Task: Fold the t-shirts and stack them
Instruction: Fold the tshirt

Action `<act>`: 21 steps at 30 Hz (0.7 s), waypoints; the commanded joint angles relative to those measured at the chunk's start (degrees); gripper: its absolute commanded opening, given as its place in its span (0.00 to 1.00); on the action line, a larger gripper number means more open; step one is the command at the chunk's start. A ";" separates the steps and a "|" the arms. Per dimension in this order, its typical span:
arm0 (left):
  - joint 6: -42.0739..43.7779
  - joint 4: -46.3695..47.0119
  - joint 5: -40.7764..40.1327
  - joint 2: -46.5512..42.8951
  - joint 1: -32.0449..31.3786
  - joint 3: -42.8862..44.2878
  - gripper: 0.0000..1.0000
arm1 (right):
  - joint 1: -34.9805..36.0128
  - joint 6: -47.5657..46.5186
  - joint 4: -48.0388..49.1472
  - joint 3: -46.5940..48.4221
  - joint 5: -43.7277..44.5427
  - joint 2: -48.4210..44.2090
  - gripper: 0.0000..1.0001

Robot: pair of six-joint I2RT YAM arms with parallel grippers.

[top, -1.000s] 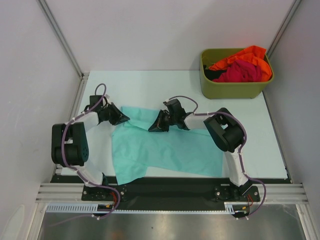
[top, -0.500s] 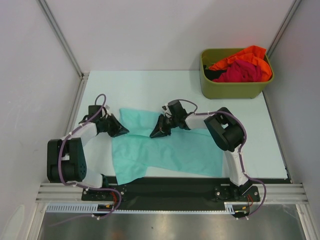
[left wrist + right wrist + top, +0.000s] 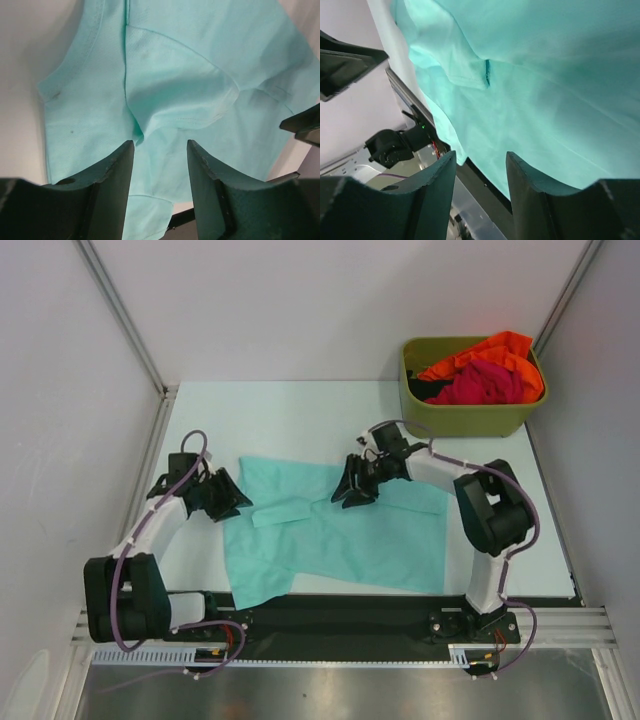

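I'm looking at the teal t-shirt (image 3: 350, 540) spread on the table (image 3: 290, 420), running from the centre down toward 6 o'clock, with its near hem right by the rail where the arms are bolted. It lies mostly flat. One corner droops at about 7 o'clock, and one sleeve (image 3: 280, 512) is folded in over the body on the 9 o'clock side. My left gripper (image 3: 236, 500) sits at the shirt's 9 o'clock edge, aimed toward 3 o'clock. On the left wrist camera its fingers (image 3: 110, 185) stand apart with only teal cloth showing through the gap, so that tool is released and grasping nothing. My right gripper (image 3: 345, 492) hangs over the shirt's 12 o'clock edge, aimed toward 8 o'clock. On the right wrist camera its fingers (image 3: 435, 195) are also spread, with cloth beneath them and nothing pinched, so it is released too. Whether either set of tips touches the fabric, I cannot tell. Up at 1 o'clock, in the far right corner, sits the olive bin (image 3: 465, 420). The orange t-shirt (image 3: 500, 348) is heaped inside and spills over the bin's far and right rim. The magenta-red t-shirt (image 3: 485, 385) is bunched just in front of the orange one. Both are crumpled and well apart from the teal one.
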 commanded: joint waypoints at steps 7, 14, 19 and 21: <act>1.22 13.27 6.28 16.90 -0.65 12.48 0.58 | -10.37 -3.07 -3.10 -1.99 6.15 -3.39 0.51; -3.51 22.59 10.85 30.17 -0.56 19.08 0.49 | -18.20 -3.08 1.73 -6.29 8.96 -4.62 0.39; -4.93 23.31 9.45 35.54 -0.56 23.47 0.46 | -25.41 -5.09 1.21 -7.61 8.61 -4.96 0.32; -5.02 23.74 9.27 37.21 -0.39 24.88 0.47 | -27.51 -7.02 0.07 -7.70 9.40 -5.76 0.31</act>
